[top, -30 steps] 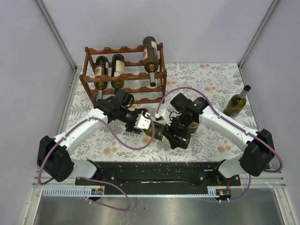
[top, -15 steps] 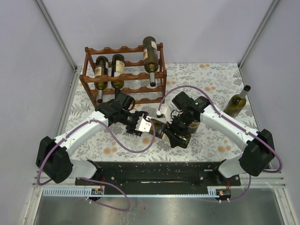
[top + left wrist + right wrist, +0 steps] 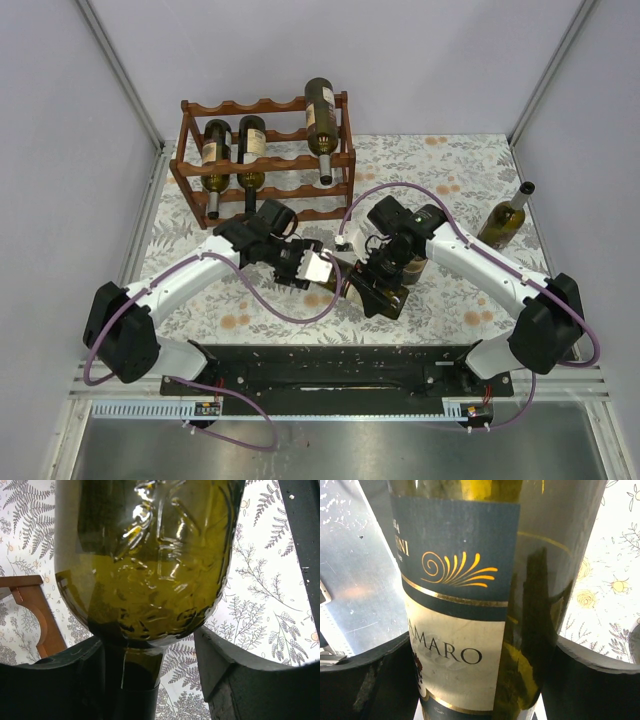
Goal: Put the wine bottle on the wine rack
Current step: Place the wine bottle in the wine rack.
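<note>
wine rack [image 3: 285,161] rear-L | wine bottle [image 3: 465,595] ctr, in front | spare bottle [image 3: 500,225] far R

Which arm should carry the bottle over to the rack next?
Left. The left gripper straddles the neck of the wine bottle and sits nearer the wine rack. The right gripper grips the bottle's body, farther from the rack, so it should probably let go.

Seen from above, the wine bottle [image 3: 388,300] is mostly covered by the right arm [image 3: 450,255] and the left wrist [image 3: 300,262]. In the left wrist view its body runs off the top edge. Its neck leaves the bottom edge between the left fingers [image 3: 50,685]. The right wrist view crops its label [image 3: 455,605]. Labels on the bottles [image 3: 250,140] in the wine rack [image 3: 285,161] are too small to read.
</note>
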You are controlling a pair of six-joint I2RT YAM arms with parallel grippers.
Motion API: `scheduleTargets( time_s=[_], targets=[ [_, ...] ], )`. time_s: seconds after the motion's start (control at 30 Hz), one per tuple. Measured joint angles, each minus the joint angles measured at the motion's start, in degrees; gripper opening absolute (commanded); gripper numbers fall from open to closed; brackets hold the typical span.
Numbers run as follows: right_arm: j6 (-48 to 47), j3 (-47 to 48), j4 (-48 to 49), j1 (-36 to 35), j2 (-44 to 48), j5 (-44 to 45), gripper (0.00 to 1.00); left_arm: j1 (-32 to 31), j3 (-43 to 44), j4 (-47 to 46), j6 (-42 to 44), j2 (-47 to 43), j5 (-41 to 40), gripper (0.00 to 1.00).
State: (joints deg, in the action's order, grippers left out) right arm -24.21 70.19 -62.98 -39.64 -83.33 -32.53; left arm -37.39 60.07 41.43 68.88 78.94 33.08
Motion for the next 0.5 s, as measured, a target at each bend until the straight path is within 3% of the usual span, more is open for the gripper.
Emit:
scheduleTargets(
  time_s=[0.3,0.5],
  targets=[
    [0.04,0.0,0.98,0.24,0.0,-0.13,0.0,-0.63,3.63,0.5,-7.61,1.42,-1.97,0.0],
    [-0.87,0.0,0.9,0.39,-0.11,-0.13,0.0,-1.01,3.82,0.96,-7.37,1.25,-2.99,0.0]
  ],
)
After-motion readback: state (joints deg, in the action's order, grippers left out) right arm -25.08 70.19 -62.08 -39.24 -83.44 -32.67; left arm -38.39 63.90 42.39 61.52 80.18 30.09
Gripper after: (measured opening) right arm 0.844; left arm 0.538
